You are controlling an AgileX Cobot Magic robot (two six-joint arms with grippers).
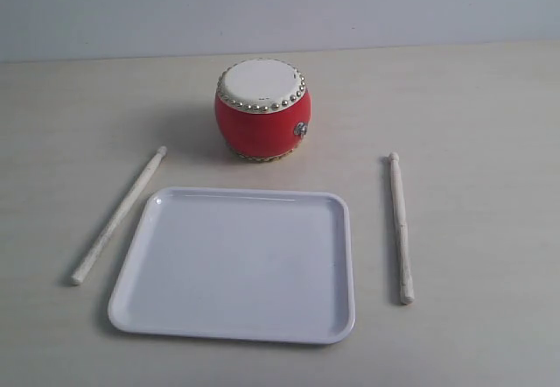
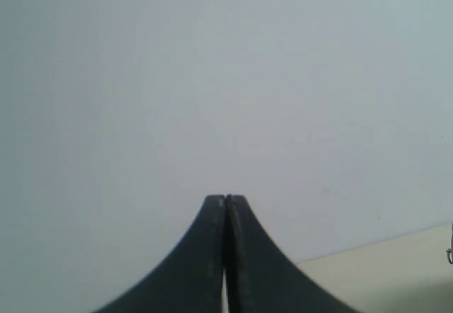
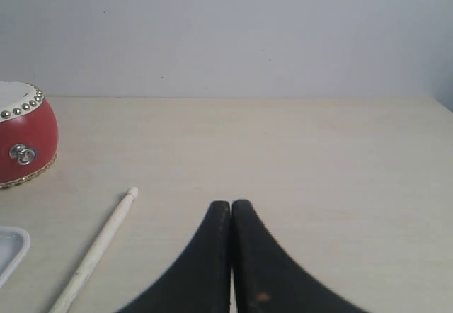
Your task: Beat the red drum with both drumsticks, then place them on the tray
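Exterior view: task not yet begun

No arm shows over the table (image 1: 490, 142). The drum (image 1: 261, 111) stands behind the tray (image 1: 236, 193), which holds nothing. The left stick (image 1: 118, 216) and right stick (image 1: 400, 229) lie flat on either side of the tray, neither touching it.

The left gripper (image 2: 225, 201) has its fingers pressed together on nothing. Ahead of them is only wall (image 2: 212, 79) and a strip of table, with no task thing near.

The right gripper (image 3: 231, 203) is likewise closed and empty. The right stick lies ahead of its fingertips and off to one side, clear of them. The drum is farther ahead on that same side.

As I judge it, everything remains: each gripper must open and take its stick, then comes the beating, then laying both on the tray
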